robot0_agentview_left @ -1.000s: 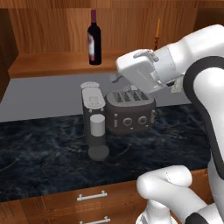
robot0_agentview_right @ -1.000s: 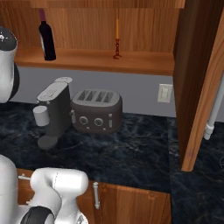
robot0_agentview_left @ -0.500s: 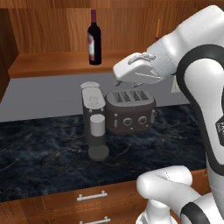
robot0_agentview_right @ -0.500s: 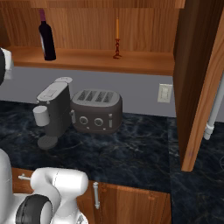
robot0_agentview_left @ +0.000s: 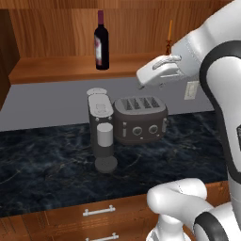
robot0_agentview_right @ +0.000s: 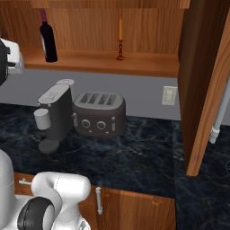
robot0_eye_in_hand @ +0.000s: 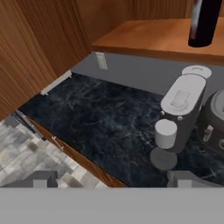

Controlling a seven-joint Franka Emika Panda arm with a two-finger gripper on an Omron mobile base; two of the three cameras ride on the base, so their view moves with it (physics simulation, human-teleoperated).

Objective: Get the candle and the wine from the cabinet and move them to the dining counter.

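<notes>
Wine bottle [robot0_agentview_left: 101, 40] and candle [robot0_agentview_right: 120, 39] stand well apart on the open cabinet shelf [robot0_agentview_right: 103, 62], neither yet moved.

Raised above the toaster [robot0_agentview_left: 140, 117] and coffee machine [robot0_agentview_left: 102, 130], the gripper [robot0_eye_in_hand: 111, 183] faces the counter with jaws apart, holding nothing. Both items sit upright, the wine near the shelf's front edge and the candle further back, with bare wood between them for an approach.

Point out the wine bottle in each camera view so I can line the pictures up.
Left base view: wine top centre, on the cabinet shelf.
Right base view: top left, same shelf.
Hand view: top right, lower body only.
Shared landmark: coffee machine below it.
</notes>
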